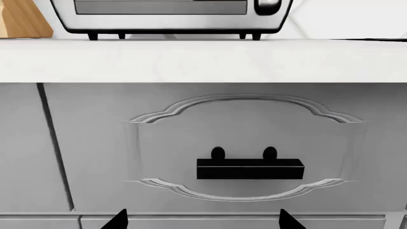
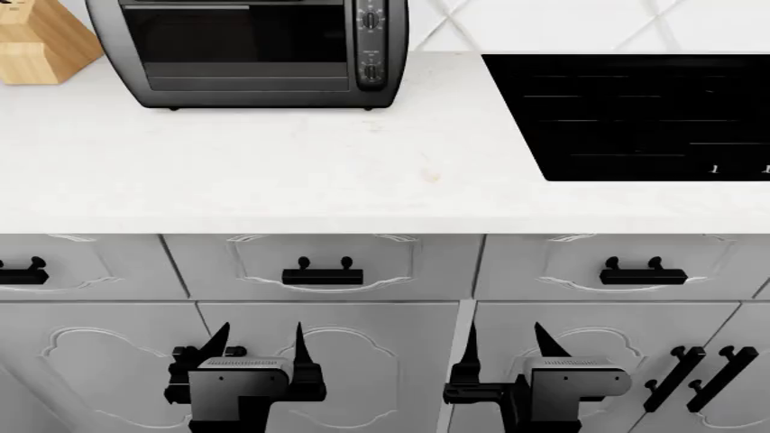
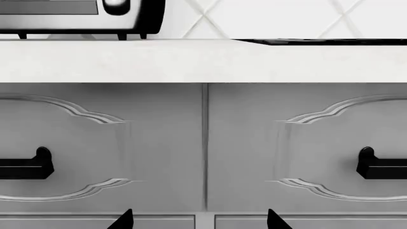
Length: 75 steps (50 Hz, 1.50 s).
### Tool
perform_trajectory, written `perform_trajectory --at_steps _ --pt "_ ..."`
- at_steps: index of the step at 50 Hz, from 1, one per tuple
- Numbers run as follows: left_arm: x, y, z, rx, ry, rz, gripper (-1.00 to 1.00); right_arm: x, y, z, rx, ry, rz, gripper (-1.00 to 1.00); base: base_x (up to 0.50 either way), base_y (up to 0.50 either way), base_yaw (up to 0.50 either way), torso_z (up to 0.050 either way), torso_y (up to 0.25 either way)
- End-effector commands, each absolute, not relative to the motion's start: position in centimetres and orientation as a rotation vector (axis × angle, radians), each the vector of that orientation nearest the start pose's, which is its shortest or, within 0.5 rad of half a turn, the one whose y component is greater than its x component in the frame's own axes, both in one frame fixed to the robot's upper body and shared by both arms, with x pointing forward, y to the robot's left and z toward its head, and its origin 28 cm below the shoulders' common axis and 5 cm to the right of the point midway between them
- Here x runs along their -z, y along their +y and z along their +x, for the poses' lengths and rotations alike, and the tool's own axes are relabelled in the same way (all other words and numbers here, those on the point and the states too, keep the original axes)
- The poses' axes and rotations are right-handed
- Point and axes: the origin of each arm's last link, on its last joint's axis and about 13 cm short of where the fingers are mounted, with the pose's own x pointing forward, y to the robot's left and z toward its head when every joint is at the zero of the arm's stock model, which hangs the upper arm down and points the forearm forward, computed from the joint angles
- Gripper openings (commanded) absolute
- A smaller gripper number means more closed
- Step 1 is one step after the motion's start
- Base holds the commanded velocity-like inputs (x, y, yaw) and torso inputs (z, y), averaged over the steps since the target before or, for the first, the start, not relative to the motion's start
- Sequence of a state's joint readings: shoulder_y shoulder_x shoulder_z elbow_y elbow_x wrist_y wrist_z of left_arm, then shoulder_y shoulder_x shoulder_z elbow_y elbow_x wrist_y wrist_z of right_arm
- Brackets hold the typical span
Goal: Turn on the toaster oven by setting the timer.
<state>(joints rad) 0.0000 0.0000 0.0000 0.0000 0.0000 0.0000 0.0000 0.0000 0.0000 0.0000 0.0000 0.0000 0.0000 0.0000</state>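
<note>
Both grippers hang low in front of the cabinet doors, below the drawer row. The left gripper (image 2: 259,341) has its two black fingers spread wide with nothing between them, and the right gripper (image 2: 503,341) is spread the same way, also holding nothing. Neither one touches anything.

Just above the left gripper sits a drawer with a black bar handle (image 2: 323,273); the right gripper points up at the seam between that drawer and the next.

Above the drawers runs the white countertop (image 2: 361,171). The toaster oven (image 2: 247,52) stands at its back, well apart from both grippers, up and a little left of the left one. Its timer (image 2: 371,69) is the lower dial on the oval panel at the oven's right end. A wooden knife block (image 2: 36,41) stands left of the oven, and a flat black cooktop (image 2: 632,113) lies off to the right.
</note>
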Motion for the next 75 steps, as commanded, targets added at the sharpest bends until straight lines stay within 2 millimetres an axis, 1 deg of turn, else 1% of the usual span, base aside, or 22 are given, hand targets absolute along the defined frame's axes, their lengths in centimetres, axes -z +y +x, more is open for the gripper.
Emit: perform_trajectory --at_steps 1,3,5,6,8,26,34,44,55,75 --pt "-1.35 20.59 20.39 -0.001 -0.007 0.017 1.00 -1.50 -9.37 20.96 -0.012 0.006 0.023 1.00 0.00 0.00 0.00 0.000 0.000" --pt "-1.37 20.63 20.22 0.002 -0.003 0.012 1.00 -1.49 -9.40 20.57 -0.009 0.004 0.014 1.00 0.00 0.00 0.00 0.000 0.000" --pt "-1.08 20.66 20.25 -0.007 0.005 0.020 1.00 -1.17 -9.41 20.76 -0.010 0.010 0.006 1.00 0.00 0.00 0.00 0.000 0.000" --pt "-1.20 20.72 20.25 -0.011 -0.002 0.020 1.00 -1.04 -9.30 20.76 -0.001 -0.002 -0.045 1.00 0.00 0.00 0.00 0.000 0.000" --pt "-1.24 20.78 20.30 -0.014 -0.009 0.025 1.00 -0.85 -9.27 20.97 0.015 -0.001 -0.055 1.00 0.00 0.30 0.00 0.000 0.000" --pt "-1.04 20.72 20.25 -0.006 -0.021 0.040 1.00 -0.72 -9.36 21.14 0.027 0.002 -0.065 1.00 0.00 0.50 0.00 0.000 0.000" --pt "-0.95 20.68 20.24 -0.004 -0.022 0.044 1.00 -0.75 -9.36 21.13 0.019 -0.001 -0.040 1.00 0.00 0.50 0.00 0.000 0.000" --pt "-0.92 20.68 20.18 0.002 -0.015 0.051 1.00 -0.70 -9.41 21.13 0.014 -0.002 -0.018 1.00 0.00 0.00 0.00 0.000 0.000" --pt "-0.83 20.61 20.17 0.010 -0.011 0.058 1.00 -0.69 -9.31 21.28 0.012 -0.002 -0.010 1.00 0.00 0.00 0.00 0.050 0.000" --pt "-0.81 20.52 20.00 0.027 -0.009 0.056 1.00 -1.02 -9.37 20.98 0.011 -0.010 -0.001 1.00 0.00 0.00 0.00 0.050 0.000"
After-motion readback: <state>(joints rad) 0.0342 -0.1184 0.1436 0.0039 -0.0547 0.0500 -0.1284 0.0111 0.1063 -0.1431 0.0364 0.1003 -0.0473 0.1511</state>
